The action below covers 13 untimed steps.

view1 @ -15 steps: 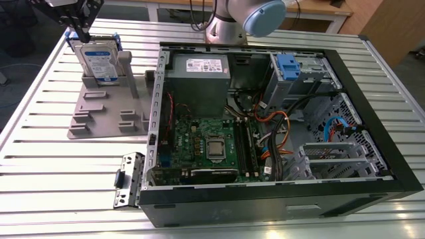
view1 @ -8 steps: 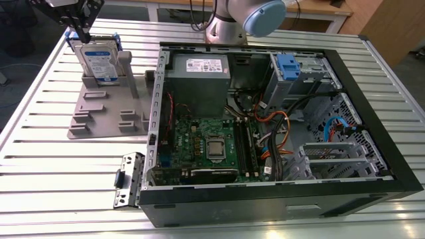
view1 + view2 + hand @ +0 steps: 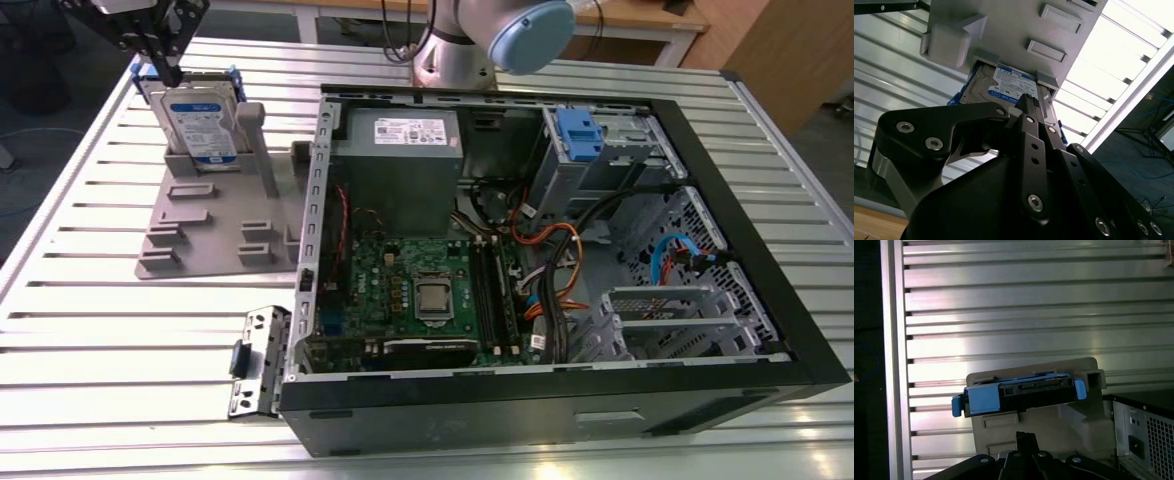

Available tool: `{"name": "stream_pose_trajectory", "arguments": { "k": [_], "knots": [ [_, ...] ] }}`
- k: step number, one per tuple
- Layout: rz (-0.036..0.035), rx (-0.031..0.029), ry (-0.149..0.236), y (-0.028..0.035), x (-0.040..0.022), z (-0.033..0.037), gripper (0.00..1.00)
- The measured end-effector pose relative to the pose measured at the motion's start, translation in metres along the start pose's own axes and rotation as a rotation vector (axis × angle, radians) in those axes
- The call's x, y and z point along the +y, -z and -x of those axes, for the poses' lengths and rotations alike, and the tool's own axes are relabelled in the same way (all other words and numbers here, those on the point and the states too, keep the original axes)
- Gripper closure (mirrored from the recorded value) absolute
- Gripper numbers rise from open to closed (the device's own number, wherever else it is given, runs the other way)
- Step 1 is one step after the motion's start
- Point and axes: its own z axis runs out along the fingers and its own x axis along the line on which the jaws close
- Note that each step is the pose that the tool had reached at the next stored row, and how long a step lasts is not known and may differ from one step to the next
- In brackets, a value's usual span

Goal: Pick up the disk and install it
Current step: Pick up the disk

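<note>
**Just above the rack: my hand at the disk's top edge**

Over the far corner of the slatted metal table (image 3: 80,330), at the exterior view's left, my gripper (image 3: 170,78) hangs at the top of the disk (image 3: 198,118). The disk stands upright on its edge in a slot of the grey plastic stand (image 3: 214,225), its white-and-blue label facing the exterior camera and its blue frame showing at both sides. The stand's other slots sit in front of it.

In the second wrist view my fingers (image 3: 1026,112) are drawn together, and the gripper's tip (image 3: 1029,100) lies against the top edge of the disk (image 3: 1004,87). Whether they actually touch it, I cannot tell. The first wrist view looks down along the gripper (image 3: 1026,437) onto the disk's (image 3: 1019,392) blue-framed top edge, seated in the stand (image 3: 1054,425).

Beside the stand, toward the exterior view's right, the open computer case (image 3: 747,250) lies on its side. It holds a grey metal box (image 3: 398,160) with a white sticker, a green circuit board (image 3: 400,290), orange and black cables (image 3: 554,245), a drive bay with a blue latch (image 3: 577,130) and a metal cage (image 3: 674,310). A small metal bracket (image 3: 260,360) lies on the table just beside the case's near corner.
</note>
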Motion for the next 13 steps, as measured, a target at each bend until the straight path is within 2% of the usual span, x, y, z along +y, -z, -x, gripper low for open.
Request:
{"name": "stream_pose_trajectory", "arguments": {
  "k": [2,5,13],
  "knots": [
    [0.0001,0.0001,0.003,0.0000,0.0000,0.0000,0.90],
    [0.0007,0.0010,0.027,0.0000,0.0000,0.0000,0.90],
    [0.0035,0.0051,0.139,0.0000,0.0000,0.0000,0.90]
  ]
}}
